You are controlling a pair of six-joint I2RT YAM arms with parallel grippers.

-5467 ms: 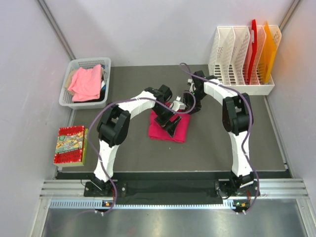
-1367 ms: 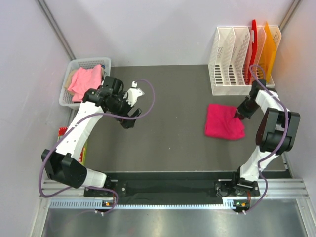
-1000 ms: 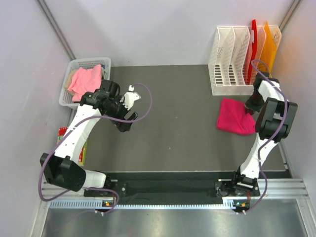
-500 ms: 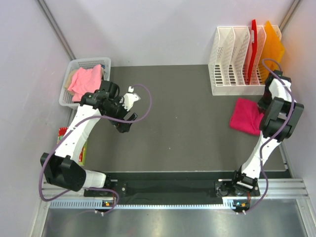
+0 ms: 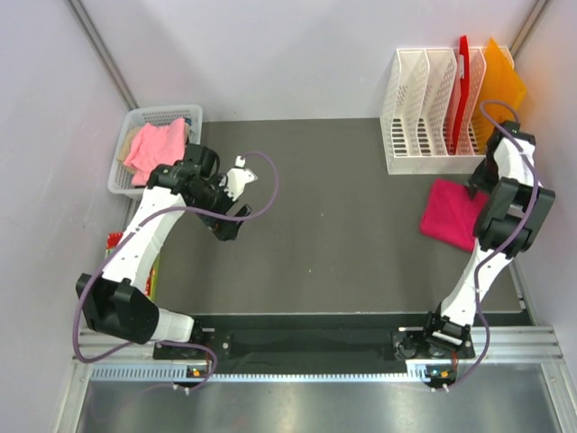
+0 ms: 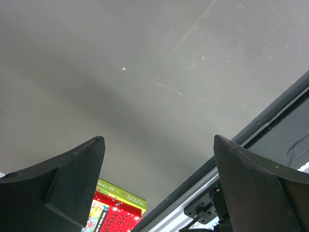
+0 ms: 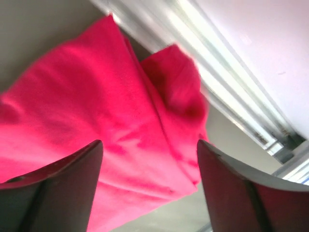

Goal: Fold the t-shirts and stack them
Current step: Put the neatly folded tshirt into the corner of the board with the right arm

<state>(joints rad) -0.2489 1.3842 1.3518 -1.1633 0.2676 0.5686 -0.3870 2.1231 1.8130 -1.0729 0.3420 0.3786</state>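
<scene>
Two arms: the left arm (image 5: 142,236) reaches up the left side of the mat (image 5: 343,244); the right arm (image 5: 507,209) stands folded along the mat's right edge. A broad stretch of dark mat lies between them.
Left gripper (image 6: 158,145): fingers spread to their widest with nothing between them, hanging above bare mat near the basket.
Right gripper (image 7: 149,145): fingers wide apart just over the magenta shirt, with no cloth pinched.
Magenta shirt (image 5: 448,213): folded and lying at the mat's right edge, just in front of the rack. Its right side is hidden behind the right arm, and the wrist view shows layered fold edges running across it.
Salmon shirt (image 5: 158,149): bunched in the basket, well apart from the magenta shirt.
Basket (image 5: 119,177): white, at the mat's far-left corner, close against the left wall.
Rack (image 5: 424,99): white, at the far-right corner, with red and orange folders upright in its right-hand slots.
Book (image 6: 116,212): red cover, beside the mat's left edge, partly hidden by the left arm from above.
Near edge: a black bar and a metal rail (image 5: 306,347) run the full width.
</scene>
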